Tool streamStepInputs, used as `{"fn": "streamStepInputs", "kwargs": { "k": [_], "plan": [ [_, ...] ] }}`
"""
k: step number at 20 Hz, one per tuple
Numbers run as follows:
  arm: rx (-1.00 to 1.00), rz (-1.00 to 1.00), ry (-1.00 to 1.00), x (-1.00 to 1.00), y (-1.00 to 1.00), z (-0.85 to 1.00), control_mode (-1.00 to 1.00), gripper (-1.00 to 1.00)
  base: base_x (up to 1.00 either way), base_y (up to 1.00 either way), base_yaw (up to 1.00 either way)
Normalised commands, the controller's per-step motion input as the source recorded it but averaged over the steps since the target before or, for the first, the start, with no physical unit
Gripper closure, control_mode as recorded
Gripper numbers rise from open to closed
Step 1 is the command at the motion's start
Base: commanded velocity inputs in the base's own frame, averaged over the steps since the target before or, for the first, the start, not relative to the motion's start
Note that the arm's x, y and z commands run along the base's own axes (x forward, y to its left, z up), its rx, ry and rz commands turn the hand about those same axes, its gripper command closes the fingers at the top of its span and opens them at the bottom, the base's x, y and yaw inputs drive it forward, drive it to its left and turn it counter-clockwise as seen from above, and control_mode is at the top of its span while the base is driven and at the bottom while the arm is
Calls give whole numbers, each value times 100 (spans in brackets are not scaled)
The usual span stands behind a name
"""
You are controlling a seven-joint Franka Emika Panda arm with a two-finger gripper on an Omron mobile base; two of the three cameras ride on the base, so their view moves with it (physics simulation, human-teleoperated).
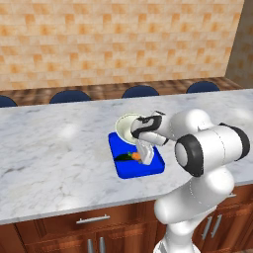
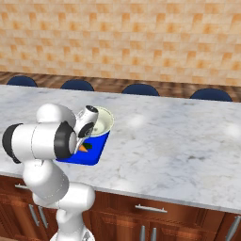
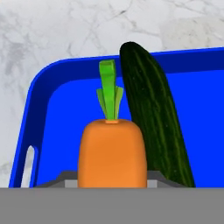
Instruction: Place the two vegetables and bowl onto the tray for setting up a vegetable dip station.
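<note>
The end effector [image 1: 145, 157] hangs low over the blue tray [image 1: 127, 170], pointing down, with the orange carrot [image 3: 112, 153] lying between its fingers. In the hand view the carrot's thick body sits right at the finger level with a grey finger edge showing on each side of it, so the end effector is pinching the carrot; whether the carrot's tip touches the tray floor cannot be told. The carrot's green top [image 3: 109, 89] points away from the hand.

Just beside the carrot lies the dark green cucumber [image 3: 155, 118], with one end up on the tray's rim and running lengthwise alongside it, so close that the two look to be touching. The tray's raised rim curves round behind both vegetables, and its slot handle [image 3: 29, 164] shows at one short end.

The cream bowl [image 2: 102, 121] stands at the tray's far end, toward the back edge of the desk; part of it is hidden by the arm, and whether it rests on the tray or just behind it cannot be told.

The tray sits on the marble desk [image 1: 54, 148], near its middle and closer to the front edge.
</note>
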Motion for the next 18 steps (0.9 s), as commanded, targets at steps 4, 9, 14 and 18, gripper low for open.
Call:
{"fn": "streamStepInputs", "kwargs": {
  "k": [4,9,14,18],
  "plan": [
    [0,-1,-2,0,0,-7,-100,-100,0,0,0],
    [0,-3,-3,0,-2,-2,-100,-100,0,0,0],
    [0,-4,-2,0,-8,0,-100,-100,0,0,0],
    [0,-4,-4,-2,-6,5,-100,-100,0,0,0]
  ]
}}
